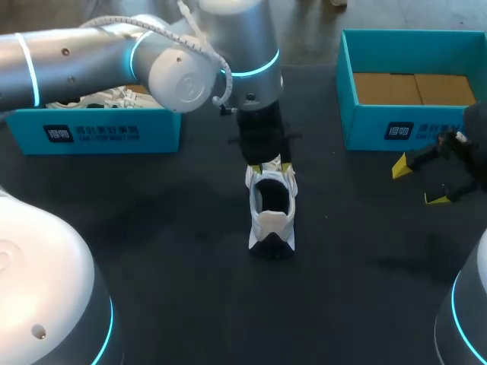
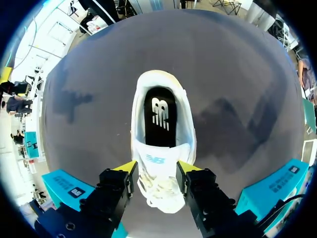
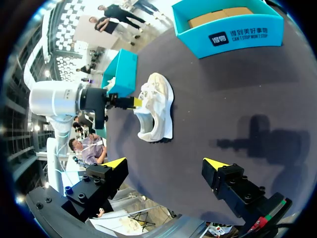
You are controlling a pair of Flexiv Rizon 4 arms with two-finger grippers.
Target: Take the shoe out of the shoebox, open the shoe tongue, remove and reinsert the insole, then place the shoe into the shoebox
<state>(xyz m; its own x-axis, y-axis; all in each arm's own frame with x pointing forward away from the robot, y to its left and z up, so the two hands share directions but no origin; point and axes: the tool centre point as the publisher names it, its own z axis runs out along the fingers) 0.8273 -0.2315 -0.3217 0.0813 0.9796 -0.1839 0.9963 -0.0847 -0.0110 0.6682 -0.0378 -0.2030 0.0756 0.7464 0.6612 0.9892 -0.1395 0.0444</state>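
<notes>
A robot lab: my left arm (image 1: pixel 84 57) over a dark table (image 1: pixel 152 251), teal shoebox (image 1: pixel 99 133) at ten o'clock, open box (image 1: pixel 365 129) (cardboard floor) at two o'clock.

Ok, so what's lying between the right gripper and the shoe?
Nothing. Only bare dark table separates the right gripper from the shoe, as the right wrist view shows; the head view agrees.

The left arm (image 1: pixel 84 57) is a chain of silver-grey cylinders banded with glowing cyan rings, with a white coiled cable (image 1: pixel 202 46) looped over its joint. Both arms' fingers (image 2: pixel 111 196) are black and screw-studded, with yellow wedge tips. In the head view a glossy white domed base (image 1: pixel 38 258) sits at 8 o'clock and a grey one at 4 o'clock, both cyan-rimmed.
</notes>
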